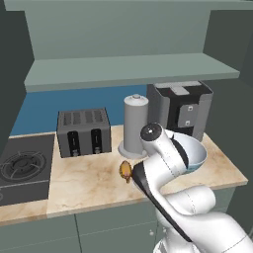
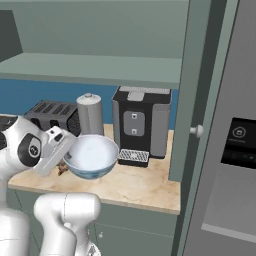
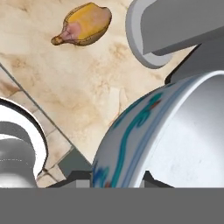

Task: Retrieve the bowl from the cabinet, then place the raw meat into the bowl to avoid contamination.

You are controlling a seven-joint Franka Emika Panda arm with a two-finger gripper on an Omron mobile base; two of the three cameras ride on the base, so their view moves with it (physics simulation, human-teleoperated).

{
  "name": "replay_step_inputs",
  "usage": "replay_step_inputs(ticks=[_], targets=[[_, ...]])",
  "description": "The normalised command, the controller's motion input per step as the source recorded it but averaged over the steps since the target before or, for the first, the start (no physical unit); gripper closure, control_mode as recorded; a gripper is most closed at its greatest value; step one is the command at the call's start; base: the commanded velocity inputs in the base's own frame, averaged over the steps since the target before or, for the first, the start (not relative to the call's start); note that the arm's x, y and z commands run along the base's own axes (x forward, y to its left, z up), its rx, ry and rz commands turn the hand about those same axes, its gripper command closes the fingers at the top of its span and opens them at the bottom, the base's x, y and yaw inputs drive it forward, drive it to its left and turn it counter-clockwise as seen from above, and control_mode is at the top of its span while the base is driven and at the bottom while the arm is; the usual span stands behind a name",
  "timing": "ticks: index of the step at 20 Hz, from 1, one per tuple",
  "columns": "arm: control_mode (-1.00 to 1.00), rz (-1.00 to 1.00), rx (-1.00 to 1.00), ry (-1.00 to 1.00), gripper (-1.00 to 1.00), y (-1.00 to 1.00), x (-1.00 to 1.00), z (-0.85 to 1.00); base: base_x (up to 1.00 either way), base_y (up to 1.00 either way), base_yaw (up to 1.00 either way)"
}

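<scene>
Pale blue-white glossy bowl (image 2: 91,156) is out of the cabinet, its rim clamped in the jaws; orange-brown drumstick-like raw meat (image 3: 84,24) lies unmoved on the marble worktop (image 1: 84,180).

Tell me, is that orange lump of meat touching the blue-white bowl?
Apart. In the hand view, bare marble counter lies plainly between the raw meat and the bowl, which the tool grips by its rim.
</scene>
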Motion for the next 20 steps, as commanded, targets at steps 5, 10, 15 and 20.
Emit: replay_step_inputs(ticks=[5,10,15,20], targets=[[-1.00,0.00,0.00,0.07,1.00,-0.01,0.29,-0.38,0.00,0.00,0.00],[-1.00,0.00,-0.02,0.03,1.00,0.00,0.21,-0.35,0.00,0.00,0.00],[-1.00,0.00,-0.03,0.00,1.00,0.00,0.21,-0.31,0.00,0.00,0.00],[-1.00,0.00,-0.03,0.00,1.00,0.00,0.18,-0.30,0.00,0.00,0.00]])
